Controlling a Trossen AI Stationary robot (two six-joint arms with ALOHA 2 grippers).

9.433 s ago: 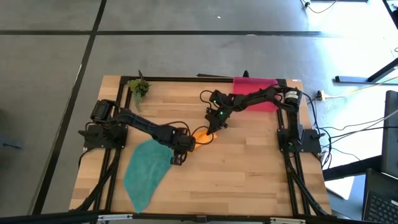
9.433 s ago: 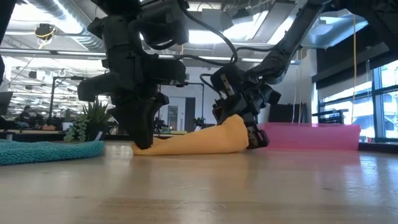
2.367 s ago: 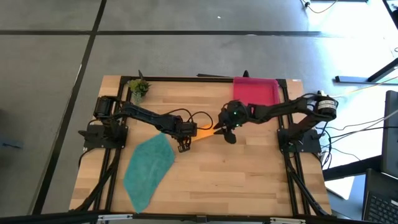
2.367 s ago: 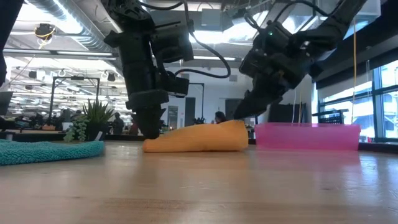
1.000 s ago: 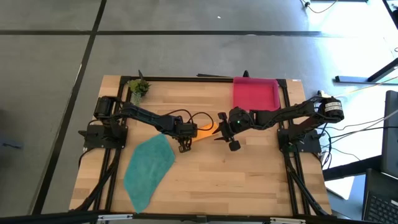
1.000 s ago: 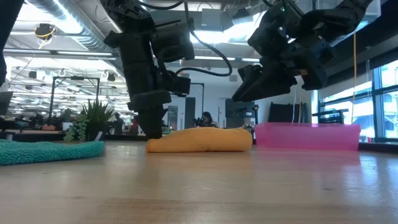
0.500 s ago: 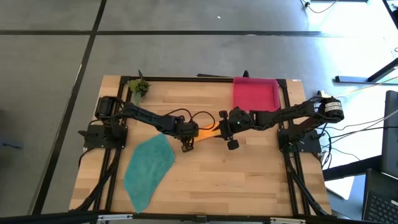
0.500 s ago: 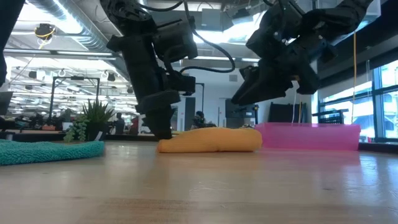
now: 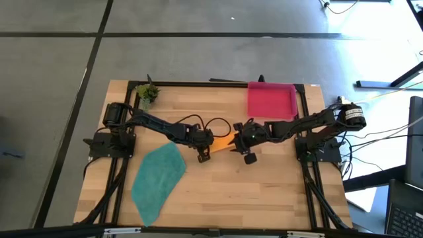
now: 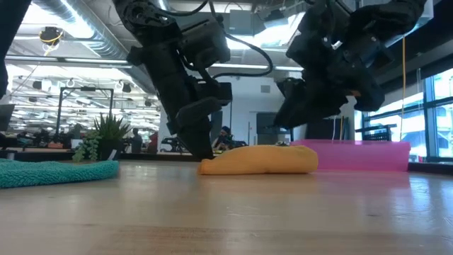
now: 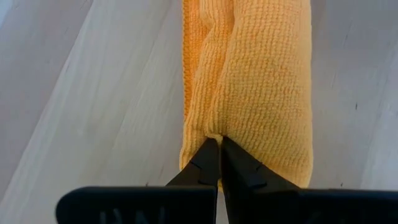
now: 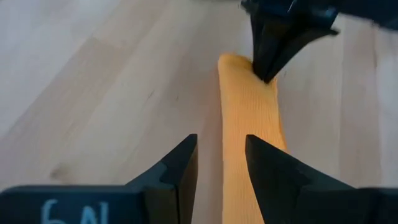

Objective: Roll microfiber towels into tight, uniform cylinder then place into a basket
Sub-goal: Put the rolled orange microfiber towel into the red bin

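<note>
Risk from above first: your orange roll (image 9: 223, 141) lies mid-table with the left gripper (image 9: 203, 153) pinching its 9 o'clock end and the right gripper (image 9: 246, 155) hovering at its 3 o'clock end, the basket (image 9: 271, 100) off at 1 o'clock and the teal towel (image 9: 157, 180) flat at 7 o'clock. Low view: roll sits on the table (image 10: 226, 212), so dragging by one end could loosen it. Wrist views: left jaws clenched on cloth, right jaws apart and empty; close off-centre and you'd skew the cylinder.

The orange towel (image 9: 223, 141) lies rolled into a short cylinder mid-table (slightly lumpy). The teal towel (image 9: 157, 179) lies spread flat near the front left. The pink basket (image 9: 270, 100) sits at the back right.
</note>
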